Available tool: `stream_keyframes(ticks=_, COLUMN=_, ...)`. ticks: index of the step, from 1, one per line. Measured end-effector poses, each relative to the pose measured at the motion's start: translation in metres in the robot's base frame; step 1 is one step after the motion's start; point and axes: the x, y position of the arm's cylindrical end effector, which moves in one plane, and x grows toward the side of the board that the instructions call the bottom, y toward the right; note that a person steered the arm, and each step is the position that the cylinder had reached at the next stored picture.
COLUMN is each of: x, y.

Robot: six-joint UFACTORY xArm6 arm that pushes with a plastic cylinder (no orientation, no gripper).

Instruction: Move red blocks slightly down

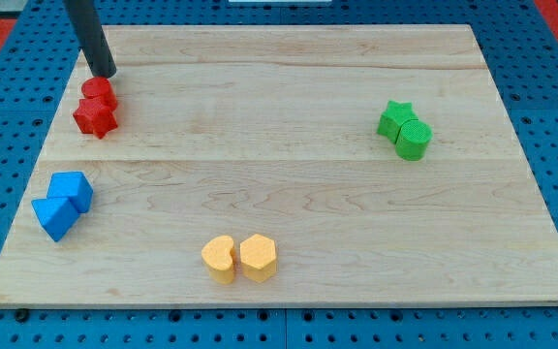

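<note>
Two red blocks sit together near the view's upper left: a red cylinder [98, 90] and, touching it just below, a red star [95, 116]. My tip [106, 74] is at the upper edge of the red cylinder, touching or nearly touching it from the view's top. The dark rod slants up to the view's top left.
The wooden board [289, 165] lies on a blue pegboard table. Two blue blocks [63, 205] sit at the left edge. A yellow pair [239, 258] sits near the bottom middle. A green star [393, 117] and green cylinder [414, 139] sit at the right.
</note>
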Motion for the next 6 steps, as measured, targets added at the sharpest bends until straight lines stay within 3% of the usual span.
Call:
stream_keyframes(ticks=4, x=0.011, y=0.006)
stream_keyframes(ticks=6, x=-0.039, y=0.034)
